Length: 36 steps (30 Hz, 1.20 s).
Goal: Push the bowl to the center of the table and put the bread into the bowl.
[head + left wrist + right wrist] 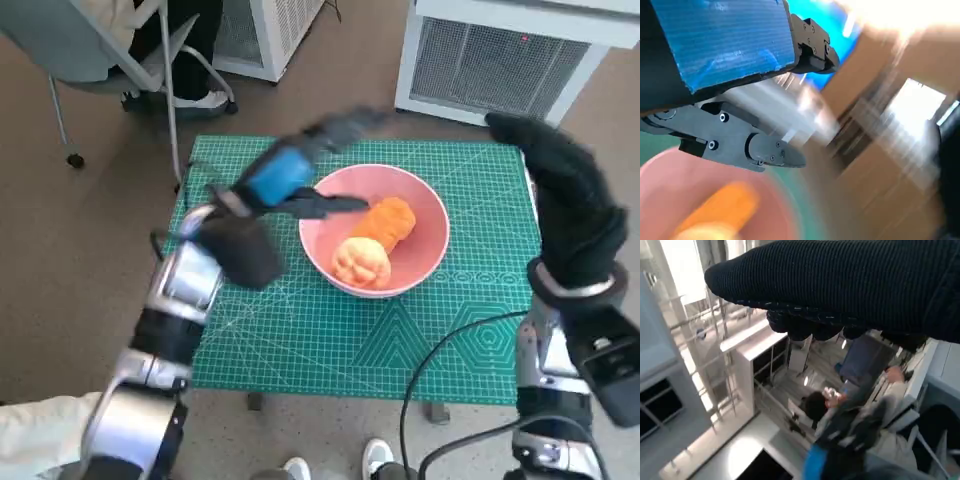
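Your left hand (285,180), blurred at centre-left of the frame, hangs empty with fingers spread over the bowl's (425,250) rim. The bread (375,240) already lies inside, mid-table; it looks soft and light, so grip its middle gently. Your right hand (565,205), upper right, holds nothing visible; its fingers you cannot tell.

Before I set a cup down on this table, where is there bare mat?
Free: the front strip of the green mat below the pink bowl, and the far right corner behind it. Crowded: the left side, where the left hand hangs beside the rim, and the right edge under the right hand.
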Each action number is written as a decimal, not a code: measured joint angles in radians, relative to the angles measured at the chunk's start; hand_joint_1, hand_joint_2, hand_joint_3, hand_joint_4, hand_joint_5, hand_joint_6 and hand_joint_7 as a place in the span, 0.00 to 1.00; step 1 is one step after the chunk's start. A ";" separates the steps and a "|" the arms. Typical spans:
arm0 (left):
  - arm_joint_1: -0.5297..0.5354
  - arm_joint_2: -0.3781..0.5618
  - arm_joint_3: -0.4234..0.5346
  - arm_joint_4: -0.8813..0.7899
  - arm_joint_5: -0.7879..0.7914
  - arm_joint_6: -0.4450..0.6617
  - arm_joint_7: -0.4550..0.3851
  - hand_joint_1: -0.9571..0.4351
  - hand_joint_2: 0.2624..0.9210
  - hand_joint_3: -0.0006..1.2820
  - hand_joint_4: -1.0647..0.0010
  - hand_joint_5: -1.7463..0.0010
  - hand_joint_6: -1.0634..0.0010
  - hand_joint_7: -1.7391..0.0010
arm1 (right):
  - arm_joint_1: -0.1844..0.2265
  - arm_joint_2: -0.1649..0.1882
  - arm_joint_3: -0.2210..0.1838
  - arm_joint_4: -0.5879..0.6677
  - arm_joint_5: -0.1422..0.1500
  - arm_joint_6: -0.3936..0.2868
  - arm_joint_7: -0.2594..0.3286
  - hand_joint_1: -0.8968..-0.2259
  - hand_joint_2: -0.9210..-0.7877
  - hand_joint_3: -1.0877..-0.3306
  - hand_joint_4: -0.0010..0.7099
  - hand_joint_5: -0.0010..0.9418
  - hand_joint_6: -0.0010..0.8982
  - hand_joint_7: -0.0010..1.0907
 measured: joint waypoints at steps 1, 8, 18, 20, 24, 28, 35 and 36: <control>0.017 -0.010 0.013 -0.020 -0.028 -0.008 0.009 0.39 1.00 0.13 0.73 0.97 0.70 0.93 | -0.004 0.001 0.000 -0.001 -0.001 0.005 -0.008 0.47 0.00 0.48 0.37 0.01 0.04 0.50; 0.115 -0.073 0.063 -0.155 -0.152 -0.018 0.032 0.42 1.00 0.17 0.66 0.98 0.70 0.83 | -0.036 0.013 0.004 -0.014 -0.020 0.034 -0.056 0.49 0.00 0.47 0.38 0.01 0.08 0.44; 0.180 -0.122 0.079 -0.303 -0.226 0.007 0.046 0.43 1.00 0.21 0.60 0.99 0.85 0.58 | -0.063 0.022 0.020 -0.057 -0.049 0.077 -0.099 0.49 0.00 0.47 0.38 0.00 0.10 0.41; 0.184 -0.128 0.080 -0.319 -0.242 0.006 0.046 0.44 1.00 0.22 0.60 0.99 0.85 0.57 | -0.068 0.022 0.024 -0.059 -0.058 0.081 -0.102 0.49 0.00 0.47 0.38 0.00 0.10 0.41; 0.191 -0.142 0.082 -0.346 -0.254 0.006 0.046 0.44 1.00 0.22 0.60 0.99 0.86 0.56 | -0.076 0.021 0.028 -0.060 -0.060 0.090 -0.102 0.49 0.00 0.47 0.38 0.00 0.11 0.40; 0.197 -0.153 0.084 -0.365 -0.264 0.006 0.045 0.44 1.00 0.22 0.61 0.99 0.86 0.55 | -0.087 0.021 0.032 -0.059 -0.059 0.103 -0.101 0.48 0.00 0.47 0.39 0.00 0.11 0.39; 0.201 -0.159 0.093 -0.385 -0.284 0.006 0.042 0.41 1.00 0.22 0.62 1.00 0.87 0.54 | -0.107 0.018 0.036 -0.059 -0.059 0.116 -0.100 0.47 0.00 0.46 0.39 0.01 0.12 0.38; 0.201 -0.160 0.093 -0.386 -0.286 0.006 0.041 0.41 1.00 0.22 0.62 1.00 0.87 0.54 | -0.108 0.018 0.036 -0.059 -0.059 0.116 -0.100 0.47 0.00 0.46 0.39 0.01 0.12 0.38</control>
